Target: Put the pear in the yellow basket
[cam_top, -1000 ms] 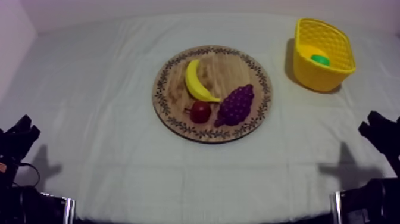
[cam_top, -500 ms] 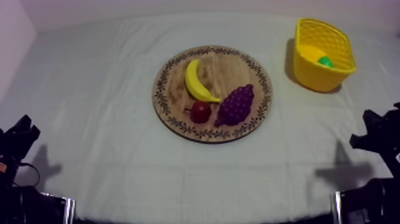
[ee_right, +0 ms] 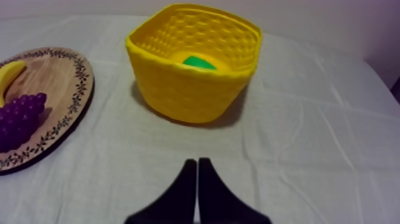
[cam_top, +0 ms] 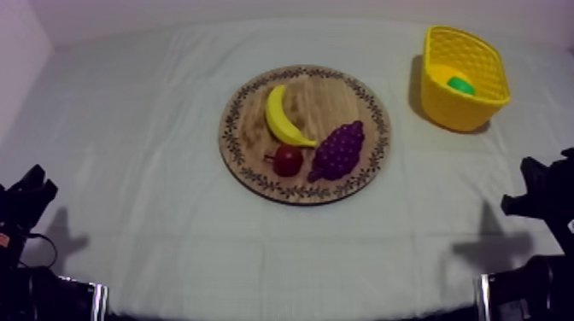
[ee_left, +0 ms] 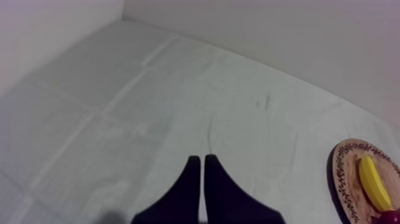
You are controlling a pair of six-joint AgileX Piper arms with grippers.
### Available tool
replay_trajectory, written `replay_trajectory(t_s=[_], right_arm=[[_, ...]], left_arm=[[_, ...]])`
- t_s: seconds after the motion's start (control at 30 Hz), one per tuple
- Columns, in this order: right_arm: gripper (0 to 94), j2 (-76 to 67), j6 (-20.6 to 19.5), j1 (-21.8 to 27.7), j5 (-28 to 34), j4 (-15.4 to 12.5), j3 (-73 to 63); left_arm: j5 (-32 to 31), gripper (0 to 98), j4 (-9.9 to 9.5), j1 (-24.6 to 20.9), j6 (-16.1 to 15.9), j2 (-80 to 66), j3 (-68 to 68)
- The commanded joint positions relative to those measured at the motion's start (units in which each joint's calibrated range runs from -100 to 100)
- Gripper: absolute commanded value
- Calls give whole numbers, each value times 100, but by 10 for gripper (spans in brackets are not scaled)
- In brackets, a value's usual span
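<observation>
The right claw (ee_right: 197,162) and left claw (ee_left: 199,158) are pinched narrow and empty, low by the worktop's near corners. The pear (ee_right: 198,61) lies inside the yellow basket (ee_right: 190,92) near the far right corner. The task looks finished and seems to need no further move.

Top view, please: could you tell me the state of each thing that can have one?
Wooden board: flat, holding banana, grapes, small red fruit.
Yellow basket: upright, apart from the board.
Pear: lying inside the basket.
Left gripper: shut, empty.
Right gripper: shut, empty.
</observation>
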Motion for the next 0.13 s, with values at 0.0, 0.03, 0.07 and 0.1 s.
replay_trajectory(t_s=[0.0, 0.03, 0.07, 0.1], right_arm=[[7, -4, 5, 1, -8, -4, 4], [7, -4, 6, 1, -8, -4, 4], [7, -4, 5, 1, -8, -4, 4], [7, -4, 4, 1, -8, -4, 4]], left_arm=[[2, 1, 0, -3, 0, -4, 0], [2, 1, 0, -3, 0, -4, 0], [2, 1, 0, -3, 0, -4, 0], [2, 1, 0, -3, 0, -4, 0]])
